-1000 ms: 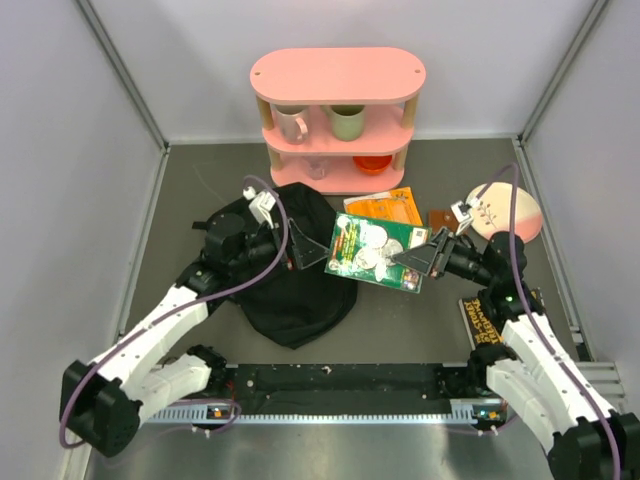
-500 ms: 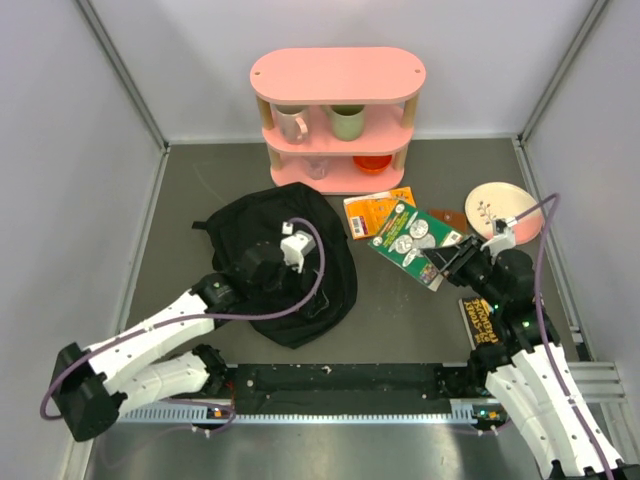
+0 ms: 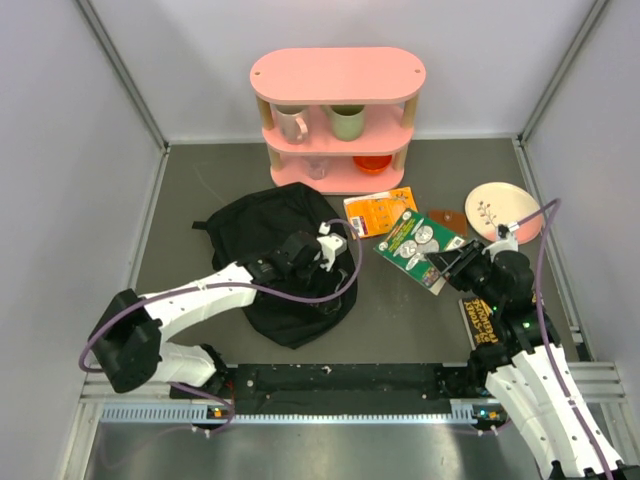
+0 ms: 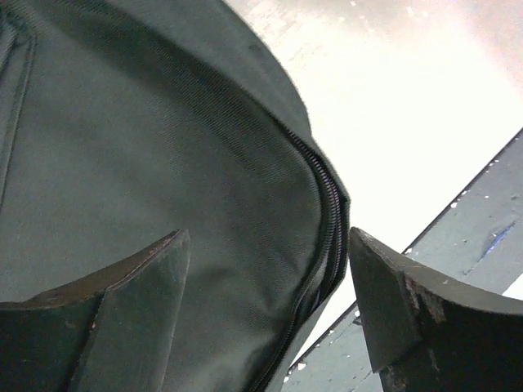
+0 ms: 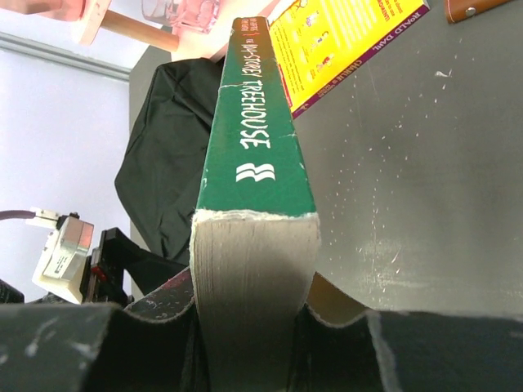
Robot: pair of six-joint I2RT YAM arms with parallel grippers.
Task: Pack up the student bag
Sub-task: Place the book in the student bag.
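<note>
The large, floppy black fabric student bag (image 3: 250, 225) lies crumpled on the grey table (image 3: 400, 320), just before the pink shelf (image 3: 337, 75). The left gripper (image 4: 265, 245) hangs over the bag's zipper seam, jaws wide and holding nothing. The right gripper (image 5: 253, 304) is clamped on one end of a thick green paperback book (image 5: 255, 155), to the bag's right. The zipper looks only slightly open here (a narrow gap shows), so the left jaws may pinch slack cloth and slip. With only a narrow opening, the end-held book could twist or snag.

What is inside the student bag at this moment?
Nothing inside shows: the student bag presents only outer black fabric and its zipper. The left end effector, jaws open, covers part of it.
</note>
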